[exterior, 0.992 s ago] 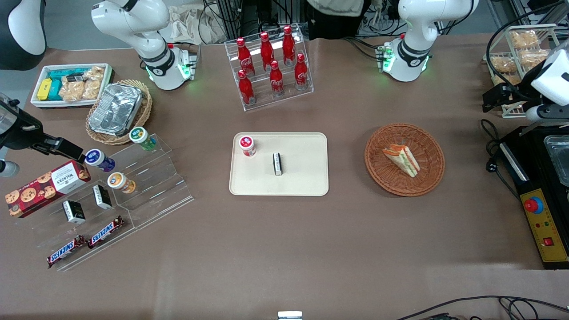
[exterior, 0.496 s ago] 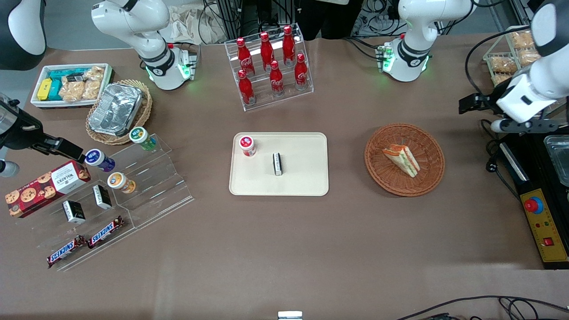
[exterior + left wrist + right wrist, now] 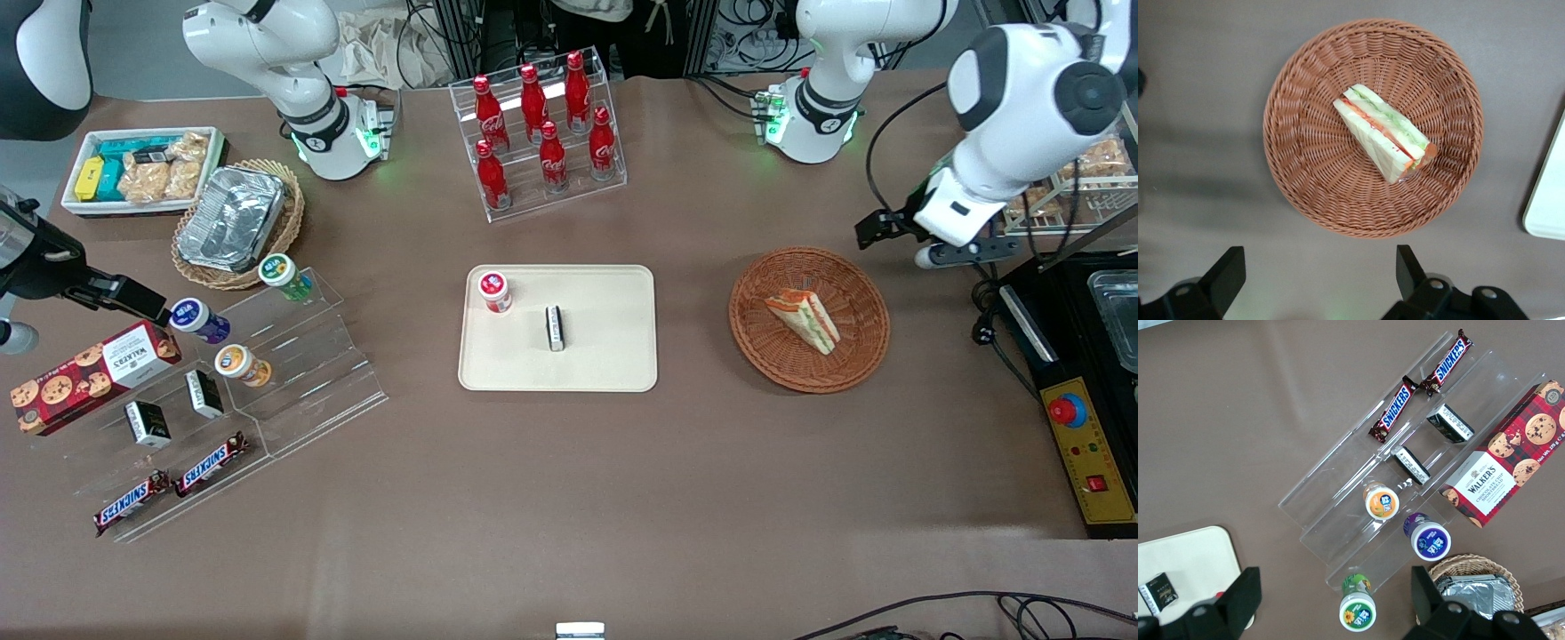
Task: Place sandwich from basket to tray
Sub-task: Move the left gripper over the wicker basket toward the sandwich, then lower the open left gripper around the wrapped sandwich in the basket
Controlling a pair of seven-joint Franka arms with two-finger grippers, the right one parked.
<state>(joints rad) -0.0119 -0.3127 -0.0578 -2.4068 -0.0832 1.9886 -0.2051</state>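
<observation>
Left wrist view | sandwich (image 3: 1383,139): white wedge, red-green filling, in basket (image 3: 1298,120) | gripper (image 3: 1318,277): released, above

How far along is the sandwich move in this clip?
Done: nothing moved yet; the sandwich lies in the basket. In hand: the end effector, open and empty, hovers beside the basket toward the working arm's end. Left: grasp, lift, carry and place on the tray.

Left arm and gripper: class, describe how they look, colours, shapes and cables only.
The left arm has glossy white rounded shells with dark joint caps, and a black cable loops beside it. Its base glows green. The gripper, near the basket, has black blocky fingers, spread apart.
</observation>
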